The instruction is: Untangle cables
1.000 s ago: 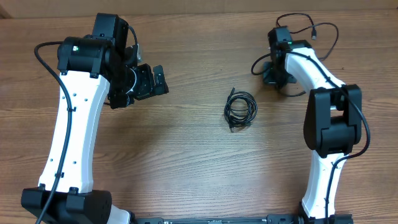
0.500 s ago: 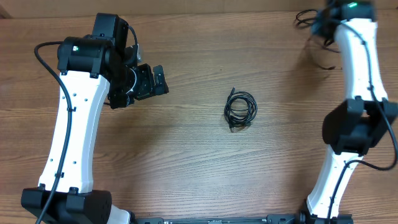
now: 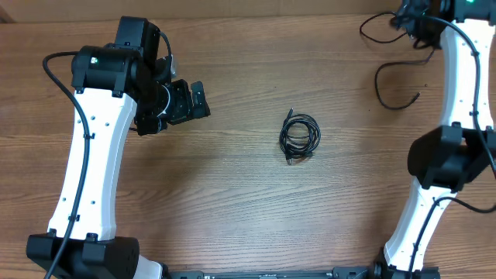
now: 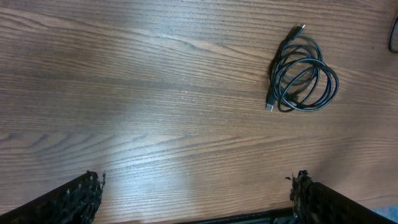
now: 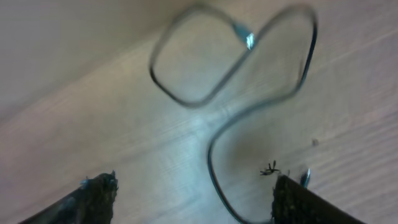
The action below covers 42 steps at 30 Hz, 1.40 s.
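Black ridged fingers [image 4: 84, 193] of your left gripper [image 4: 196, 183] stand wide apart with nothing between them, above bare wood grain. To its right, at mid-table, one small coil [image 3: 299, 138] of thin black cable lies flat in several round loops. Two small plug ends [image 4: 269, 107] show in the left wrist view. Your right gripper [image 5: 193, 186], at the far right corner, is also spread apart; its view is blurred. Below it, one loose strand [image 5: 210, 155] lies in wavy curves on the wooden table [image 3: 232, 201], well apart from the coil. Count: one coil, one loose strand.
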Motion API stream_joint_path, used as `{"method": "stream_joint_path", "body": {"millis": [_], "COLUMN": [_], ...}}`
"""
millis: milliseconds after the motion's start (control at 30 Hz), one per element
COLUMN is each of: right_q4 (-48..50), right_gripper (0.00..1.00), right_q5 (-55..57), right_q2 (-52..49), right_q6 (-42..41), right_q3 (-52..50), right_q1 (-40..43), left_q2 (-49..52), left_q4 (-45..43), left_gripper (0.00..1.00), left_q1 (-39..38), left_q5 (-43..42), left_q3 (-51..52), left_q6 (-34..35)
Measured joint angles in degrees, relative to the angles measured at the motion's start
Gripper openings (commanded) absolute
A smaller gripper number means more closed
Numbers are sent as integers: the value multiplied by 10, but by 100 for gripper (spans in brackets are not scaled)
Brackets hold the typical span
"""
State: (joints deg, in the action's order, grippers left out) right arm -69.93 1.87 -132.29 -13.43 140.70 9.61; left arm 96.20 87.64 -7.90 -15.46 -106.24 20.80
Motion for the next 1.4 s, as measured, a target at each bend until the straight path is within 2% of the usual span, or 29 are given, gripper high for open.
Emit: {"method": "stream_joint_path", "body": {"millis": [33, 133, 200, 500, 733, 800, 900, 933, 1233, 1400], "right_q4": [-11, -44, -57, -85, -43, -28, -11, -8, 14, 7], "right_gripper": [79, 56, 50, 51, 54, 41, 6, 4, 4, 4], "right_q5": [1, 2, 3, 5, 5, 2, -1, -2, -3, -39], "right_q2": [-10, -43, -61, -108, -125, -125, -122, -120, -120, -142], "right_q6": [0, 2, 1, 27, 47, 52, 59, 61, 30, -44], "right_q3": [0, 0, -1, -30, -122, -134, -144, -146, -141, -43], "right_q1": [0, 0, 0, 0, -2, -4, -4, -4, -10, 2], "left_q2": [0, 0, 0, 0, 0, 0, 0, 0, 0, 0], "left_q4": [0, 0, 0, 0, 0, -1, 0, 0, 0, 0], "left_gripper": [99, 100, 99, 99, 100, 100, 100, 100, 99, 99], "left_q1": [0, 0, 0, 0, 0, 0, 0, 0, 0, 0], "left_q5": [0, 0, 0, 0, 0, 0, 0, 0, 0, 0], "left_q3": [0, 0, 0, 0, 0, 0, 0, 0, 0, 0], "left_q6": [0, 0, 0, 0, 0, 0, 0, 0, 0, 0]}}
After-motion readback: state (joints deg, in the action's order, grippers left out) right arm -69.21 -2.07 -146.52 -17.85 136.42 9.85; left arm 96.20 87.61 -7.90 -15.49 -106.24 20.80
